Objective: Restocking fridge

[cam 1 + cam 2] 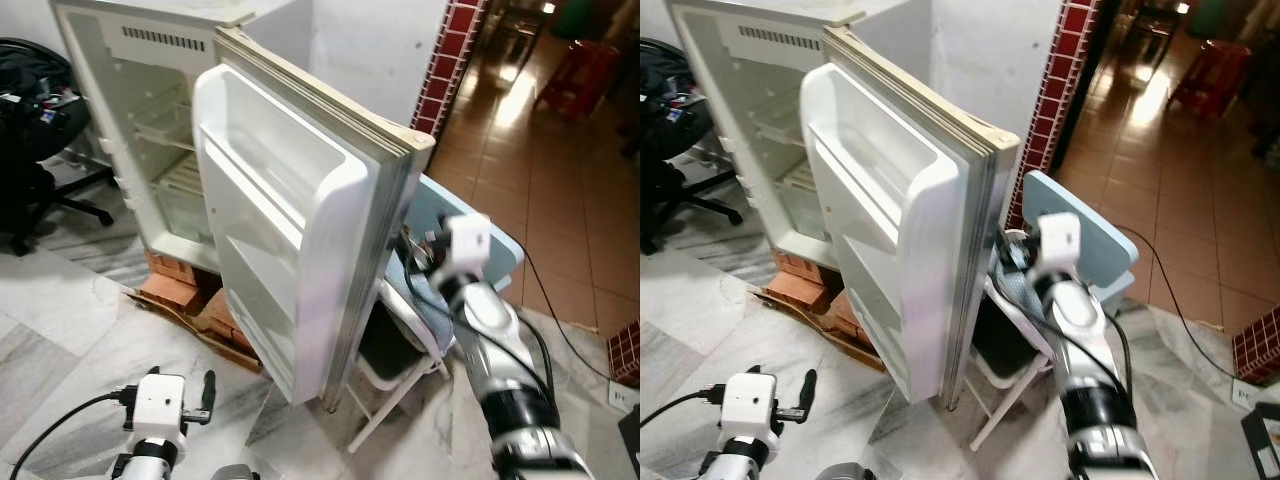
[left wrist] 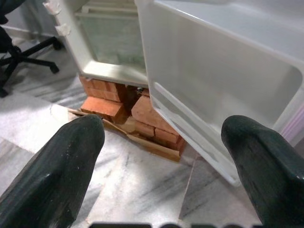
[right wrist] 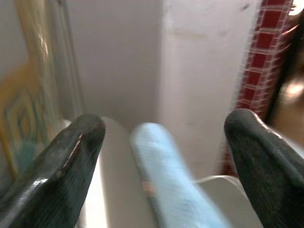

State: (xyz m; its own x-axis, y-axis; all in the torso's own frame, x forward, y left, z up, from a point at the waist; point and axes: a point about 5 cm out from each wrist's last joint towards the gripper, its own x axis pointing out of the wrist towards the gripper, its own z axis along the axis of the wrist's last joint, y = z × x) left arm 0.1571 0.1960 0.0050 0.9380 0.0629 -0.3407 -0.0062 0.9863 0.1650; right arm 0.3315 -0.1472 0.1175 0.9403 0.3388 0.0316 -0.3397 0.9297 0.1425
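Observation:
The white fridge [image 1: 130,130] stands open, and its door [image 1: 290,230] swings out towards me. The door shelves [image 1: 262,170] hold nothing. Inside I make out bare shelves and a clear drawer [image 2: 111,40]. My right arm reaches behind the door's outer edge, beside a light blue folding chair [image 1: 1090,235]. The right gripper [image 3: 164,133] is open and points at the chair's blue edge [image 3: 161,175] and the white wall. Low over the marble floor, the left gripper [image 2: 161,137] is open and empty, facing the bottom of the fridge.
Red bricks [image 1: 185,290] on flattened cardboard prop up the fridge. A black office chair [image 1: 40,160] stands at the left. A red-tiled pillar [image 1: 450,60] rises behind the fridge, with a brown tiled hallway beyond. A cable [image 1: 560,320] trails across the floor at the right.

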